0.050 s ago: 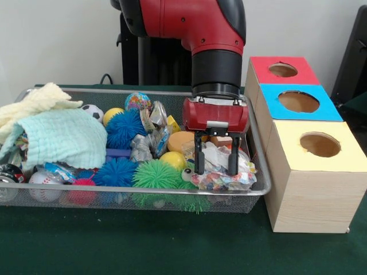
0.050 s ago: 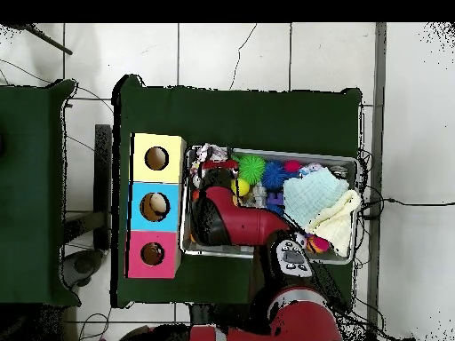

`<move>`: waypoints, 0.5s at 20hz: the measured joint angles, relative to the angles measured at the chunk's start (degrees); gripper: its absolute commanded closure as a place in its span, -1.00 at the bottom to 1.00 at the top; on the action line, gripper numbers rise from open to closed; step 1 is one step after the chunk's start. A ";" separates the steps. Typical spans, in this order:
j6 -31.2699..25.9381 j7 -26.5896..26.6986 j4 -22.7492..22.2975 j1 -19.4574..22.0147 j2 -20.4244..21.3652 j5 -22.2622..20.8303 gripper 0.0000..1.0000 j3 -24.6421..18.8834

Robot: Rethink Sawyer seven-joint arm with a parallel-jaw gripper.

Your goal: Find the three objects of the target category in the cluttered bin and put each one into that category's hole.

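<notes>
My gripper (image 1: 216, 169) hangs over the right end of the wire bin (image 1: 259, 186), open, with its two black fingers (image 1: 199, 159) spread. The tips reach down to a heap of crumpled snack wrappers (image 1: 221, 179), and white wrapper shows between them. I cannot tell whether they touch it. A brown block (image 1: 221, 140) lies just behind the fingers. Beside the bin stands a wooden box with a red hole (image 1: 282, 70), a blue hole (image 1: 298, 102) and a yellow hole (image 1: 319, 144). From overhead the arm (image 2: 233, 222) covers the gripper, beside the yellow (image 2: 157, 158), blue (image 2: 157, 206) and red (image 2: 152, 254) holes.
The bin also holds a green spiky ball (image 1: 156, 173), blue spiky balls (image 1: 125, 127), a yellow ball (image 1: 172, 159), an orange disc (image 1: 180, 140), silver wrappers (image 1: 140, 150), a soccer ball (image 1: 92, 112) and a baseball (image 1: 43, 186). A mint cloth (image 1: 66, 137) and cream cloth (image 1: 34, 103) cover its left end.
</notes>
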State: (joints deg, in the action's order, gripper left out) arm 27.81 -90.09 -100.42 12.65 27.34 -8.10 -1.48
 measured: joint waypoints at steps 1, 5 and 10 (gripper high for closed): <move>0.00 0.00 0.00 0.01 0.09 -0.01 -1.00 0.00; 0.00 0.00 -0.01 0.23 0.76 -0.01 -1.00 -0.09; 0.00 0.00 -0.06 0.66 0.95 0.01 -1.00 -0.26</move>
State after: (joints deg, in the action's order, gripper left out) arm 27.81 -90.09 -100.48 13.31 28.30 -8.09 -1.75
